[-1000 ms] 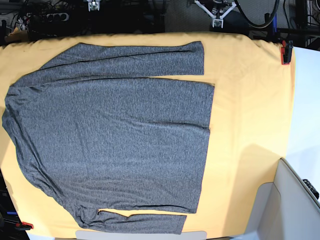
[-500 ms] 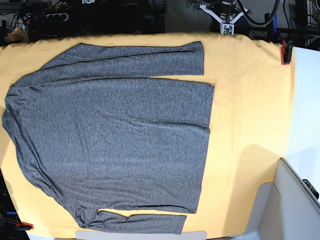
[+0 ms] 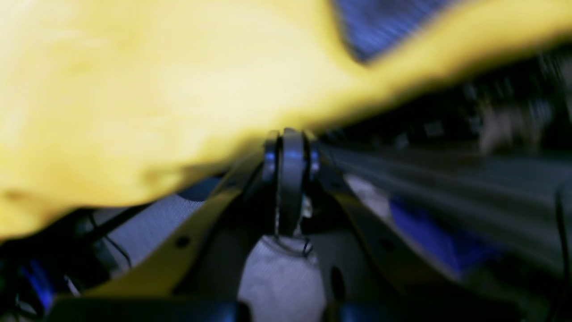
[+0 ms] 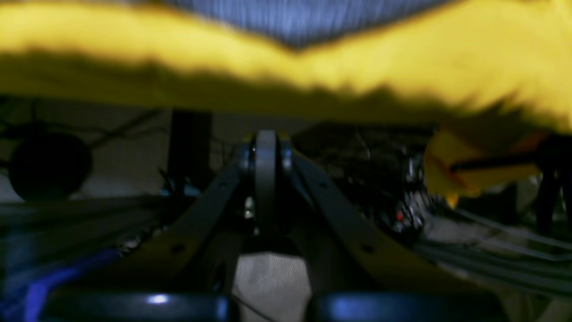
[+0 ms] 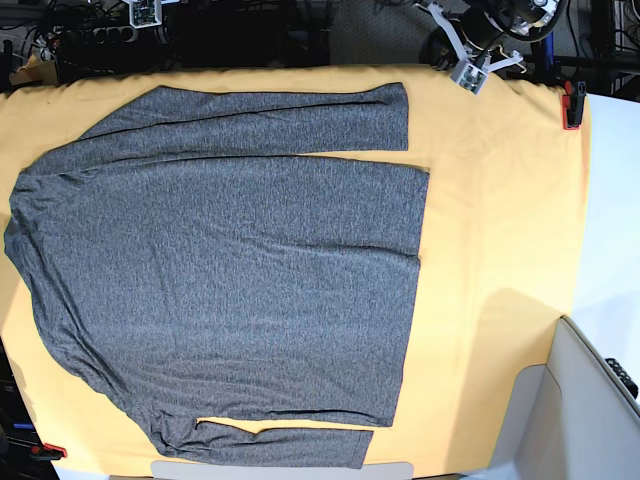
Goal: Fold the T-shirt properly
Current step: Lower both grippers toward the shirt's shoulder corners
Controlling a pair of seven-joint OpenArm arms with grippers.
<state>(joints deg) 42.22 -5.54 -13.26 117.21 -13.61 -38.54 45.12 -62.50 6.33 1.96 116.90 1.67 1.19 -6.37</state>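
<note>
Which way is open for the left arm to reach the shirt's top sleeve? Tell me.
Probably yes. The left gripper hangs shut at the table's far edge, and only bare yellow cloth lies between it and the sleeve. It must open first.

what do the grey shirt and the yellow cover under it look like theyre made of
T-shirt: looks like a thin, soft knit, matte, heathered dark grey. The sign is its fine salt-and-pepper fleck and the shallow ripples where it lies flat.

Table cloth: seems a woven or felt-like fabric, matte yellow-orange. It drapes over the table edge and is held by a red clamp; the exact fibre cannot be told.
</note>
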